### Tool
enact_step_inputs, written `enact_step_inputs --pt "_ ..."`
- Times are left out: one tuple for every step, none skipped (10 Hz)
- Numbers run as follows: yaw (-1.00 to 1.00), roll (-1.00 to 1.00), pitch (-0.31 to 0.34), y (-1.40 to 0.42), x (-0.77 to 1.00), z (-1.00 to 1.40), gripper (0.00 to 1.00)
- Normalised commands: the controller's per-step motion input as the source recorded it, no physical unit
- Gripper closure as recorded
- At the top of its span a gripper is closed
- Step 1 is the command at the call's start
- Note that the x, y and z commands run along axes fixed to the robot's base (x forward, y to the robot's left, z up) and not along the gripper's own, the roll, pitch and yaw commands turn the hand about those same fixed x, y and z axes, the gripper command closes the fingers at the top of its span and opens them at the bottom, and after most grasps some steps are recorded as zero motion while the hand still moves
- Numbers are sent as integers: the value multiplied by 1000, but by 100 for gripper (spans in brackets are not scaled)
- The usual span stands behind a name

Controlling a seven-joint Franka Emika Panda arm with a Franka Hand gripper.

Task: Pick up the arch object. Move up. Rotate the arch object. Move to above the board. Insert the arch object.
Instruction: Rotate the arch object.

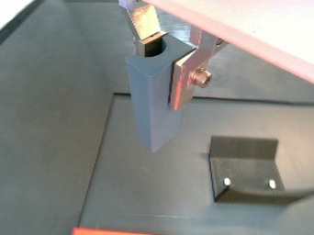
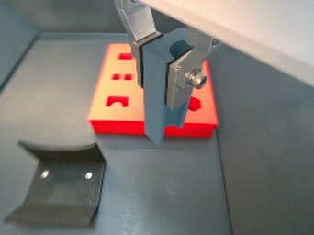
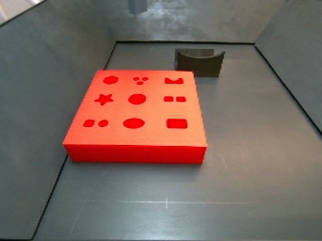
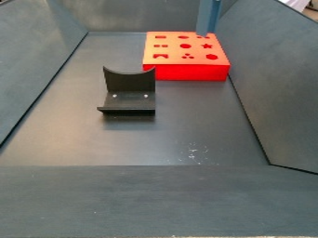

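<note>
One tool (image 2: 168, 57) shows in both wrist views, its two flat silver fingers (image 1: 185, 75) clamped on the upper end of the single arch object (image 1: 152, 101), a slim blue-grey slab that hangs lengthwise downward from the grip. In a wrist view the slab (image 2: 163, 92) hangs in front of the board (image 2: 117, 92), its lower tip reaching just past the board's near edge and showing against the grey floor (image 2: 160, 193).

There is one board, a flat red-orange box. In a side view its top (image 3: 136, 111) shows darker cut-outs: a star, several circles, squares, a rectangle and three small dots. It lies flat on the floor (image 3: 189, 202), close to one wall of the bin.

One fixture (image 4: 126, 91), a dark bracket with a curved back on a base plate, stands on the floor apart from the board, with open floor between them. In a wrist view two bright screw points show on its base plate (image 2: 64, 184); in a wrist view it sits below and to the side of the slab's tip (image 1: 245, 165). In a side view it stands beyond the board's far edge (image 3: 199, 60).

In a side view only a thin blue-grey strip of the arch object (image 4: 211, 16) shows at the frame's upper edge, above the board's far side (image 4: 187, 51); the tool itself is out of that frame.
</note>
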Motion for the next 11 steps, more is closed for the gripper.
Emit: enact_step_inputs --pt "-539 -57 92 10 16 21 100" --pt "-286 -57 84 10 22 22 100" --pt "-1000 -27 38 4 52 0 100" --pt "-1000 -29 40 4 53 -2 100" --pt "-1000 -35 49 5 50 -5 100" --pt "-1000 -42 59 5 48 -6 100" --pt "-1000 -49 67 5 48 -6 100" --pt "-816 -57 78 6 47 -5 100" --pt "-593 -57 77 6 47 -3 100" --pt "-349 -56 76 6 47 -2 100" --pt "-265 -56 76 6 47 -1 100"
